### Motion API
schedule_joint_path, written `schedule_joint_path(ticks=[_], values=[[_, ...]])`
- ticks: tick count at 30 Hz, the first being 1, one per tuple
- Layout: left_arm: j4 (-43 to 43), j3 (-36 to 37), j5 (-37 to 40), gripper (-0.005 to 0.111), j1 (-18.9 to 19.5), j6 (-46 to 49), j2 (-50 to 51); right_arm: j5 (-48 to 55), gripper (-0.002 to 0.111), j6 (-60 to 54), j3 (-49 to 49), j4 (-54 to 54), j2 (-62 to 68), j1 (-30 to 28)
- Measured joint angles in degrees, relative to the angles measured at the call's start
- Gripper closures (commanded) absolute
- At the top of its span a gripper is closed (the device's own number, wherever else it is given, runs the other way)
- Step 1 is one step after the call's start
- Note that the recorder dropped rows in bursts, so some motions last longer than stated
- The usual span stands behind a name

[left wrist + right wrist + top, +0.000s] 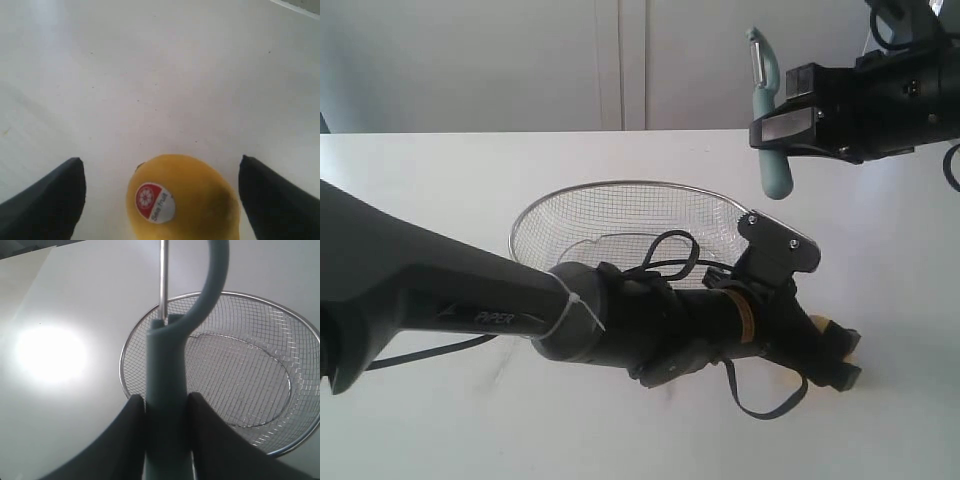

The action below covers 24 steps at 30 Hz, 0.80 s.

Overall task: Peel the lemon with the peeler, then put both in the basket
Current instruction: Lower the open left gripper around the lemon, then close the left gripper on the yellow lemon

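The yellow lemon, with its red-and-white sticker facing up, rests on the white table. My left gripper is open around it, and each black finger stands clear of the fruit. In the exterior view this gripper is low at the right, just past the basket, and hides almost all of the lemon. My right gripper is shut on the pale teal handle of the peeler. It holds the peeler upright in the air, blade up, to the right of the basket.
The left arm lies across the front of the wire basket, with a black cable looping over its rim. A pale wall rises behind the table's far edge. The basket holds nothing.
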Motion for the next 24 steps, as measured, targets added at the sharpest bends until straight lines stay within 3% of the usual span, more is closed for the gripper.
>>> schedule_joint_path(ticks=[3, 7, 24], values=[[0.0, 0.0, -1.4, 0.019, 0.0, 0.0, 0.0, 0.0, 0.108, 0.0, 0.0, 0.0, 0.0, 0.0], [0.91, 0.0, -2.31, 0.001, 0.0, 0.0, 0.0, 0.0, 0.108, 0.0, 0.0, 0.0, 0.0, 0.0], [1.29, 0.0, -2.44, 0.002, 0.0, -1.18, 0.0, 0.0, 0.108, 0.0, 0.0, 0.0, 0.0, 0.0]])
